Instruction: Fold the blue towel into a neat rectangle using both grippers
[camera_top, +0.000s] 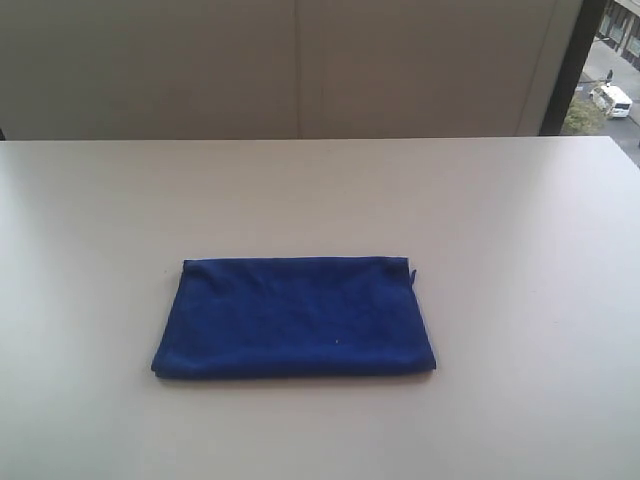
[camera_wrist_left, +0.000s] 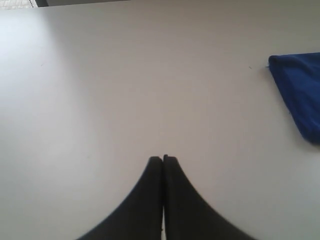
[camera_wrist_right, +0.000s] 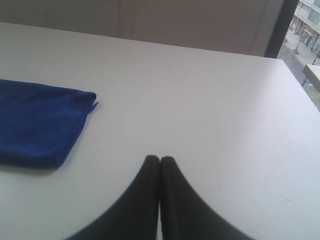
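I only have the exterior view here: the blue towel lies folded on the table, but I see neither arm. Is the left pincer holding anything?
Observer: No. The left pincer is shut and empty, with only bare table beyond its tips.
Operator: And the right one?
Observer: The right pincer is shut too, with nothing between its fingers.
Operator: Is either one touching the towel?
Observer: Neither. In the right wrist view the towel lies off to one side of the fingertips with bare table between. The left wrist view catches only one corner of it, also apart.
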